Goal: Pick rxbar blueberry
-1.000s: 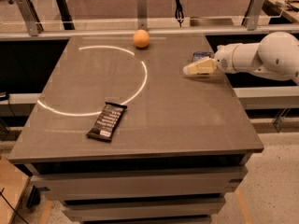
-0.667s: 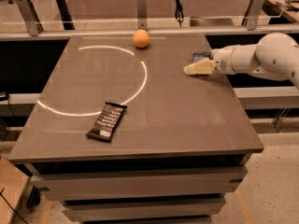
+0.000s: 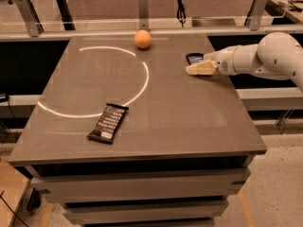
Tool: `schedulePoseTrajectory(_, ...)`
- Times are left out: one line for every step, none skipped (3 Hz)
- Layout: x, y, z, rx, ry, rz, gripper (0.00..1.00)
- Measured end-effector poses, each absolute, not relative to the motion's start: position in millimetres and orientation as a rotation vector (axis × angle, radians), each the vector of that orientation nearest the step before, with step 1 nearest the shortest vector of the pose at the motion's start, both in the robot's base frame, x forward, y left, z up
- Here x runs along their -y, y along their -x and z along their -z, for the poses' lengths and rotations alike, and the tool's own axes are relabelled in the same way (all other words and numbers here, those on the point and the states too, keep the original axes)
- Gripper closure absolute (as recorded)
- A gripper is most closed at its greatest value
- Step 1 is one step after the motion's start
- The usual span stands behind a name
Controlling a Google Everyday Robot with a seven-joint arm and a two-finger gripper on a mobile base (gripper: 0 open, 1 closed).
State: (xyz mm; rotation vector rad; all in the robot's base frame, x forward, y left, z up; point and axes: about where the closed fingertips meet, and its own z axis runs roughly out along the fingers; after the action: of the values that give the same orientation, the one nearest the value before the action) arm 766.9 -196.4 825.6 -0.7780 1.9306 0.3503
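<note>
The rxbar blueberry [image 3: 194, 58] is a small dark navy bar lying flat near the table's far right edge, partly hidden behind the gripper. My gripper [image 3: 193, 69] reaches in from the right on a white arm [image 3: 255, 59]. Its cream fingertips sit low over the table, just in front of the bar and touching or almost touching its near edge. The gripper holds nothing that I can see.
A longer black bar with white text lines [image 3: 108, 122] lies near the front left of the brown table [image 3: 165, 122]. An orange [image 3: 142, 39] sits at the far middle. A pale circular light arc crosses the left half. A clear railing runs behind.
The gripper has slid slightly to the left, its tip now beside the blue bar. The blue bar has shifted slightly left too; the black bar and the orange have not moved.
</note>
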Motion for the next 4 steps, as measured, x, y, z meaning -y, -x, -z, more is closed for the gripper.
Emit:
schedulePoseTrajectory(196,-767,-828,-1.931,0.778,-0.35,0.87)
schedulePoseTrajectory(196,-767,-829,-1.93,0.778,-0.35,1.0)
schedulePoseTrajectory(167,-763,-857,-1.855,0.845,-0.407,1.0)
schedulePoseTrajectory(132,-756,-904,-1.749,0.938,-0.448,1.0)
